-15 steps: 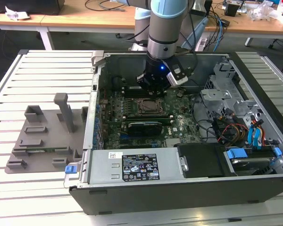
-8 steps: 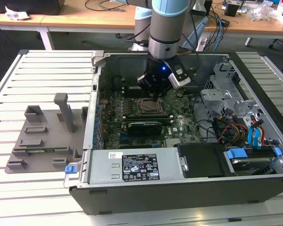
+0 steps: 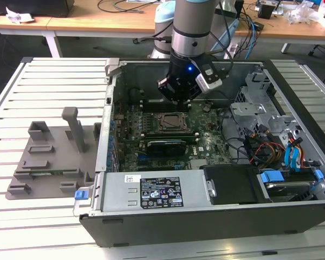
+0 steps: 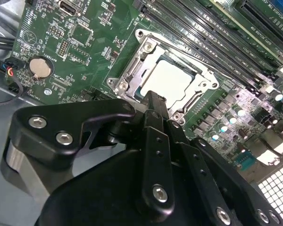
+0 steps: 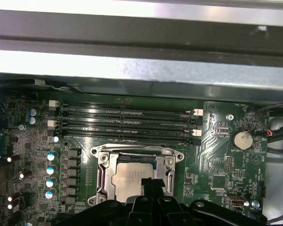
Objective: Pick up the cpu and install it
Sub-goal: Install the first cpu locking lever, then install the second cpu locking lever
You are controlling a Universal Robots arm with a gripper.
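The cpu (image 4: 172, 80) (image 5: 127, 178), a flat silver-grey square, lies flat inside the motherboard socket (image 3: 169, 122), ringed by the socket's metal frame (image 4: 146, 47) (image 5: 104, 157). My gripper (image 3: 176, 100) hangs just above the socket inside the open computer case. In both wrist views its black fingers meet in the middle, shut, with nothing between them. The gripper tip (image 4: 153, 96) (image 5: 148, 181) overlaps one edge of the cpu; whether it touches cannot be made out.
A grey plastic holder tray (image 3: 43, 157) lies on the slatted table at the exterior view's left. Memory slots (image 5: 127, 120) run beside the socket, and a coin battery (image 5: 241, 139) sits nearby. A drive cage (image 3: 260, 108), cables (image 3: 271, 146) and the power supply (image 3: 151, 192) crowd the case.
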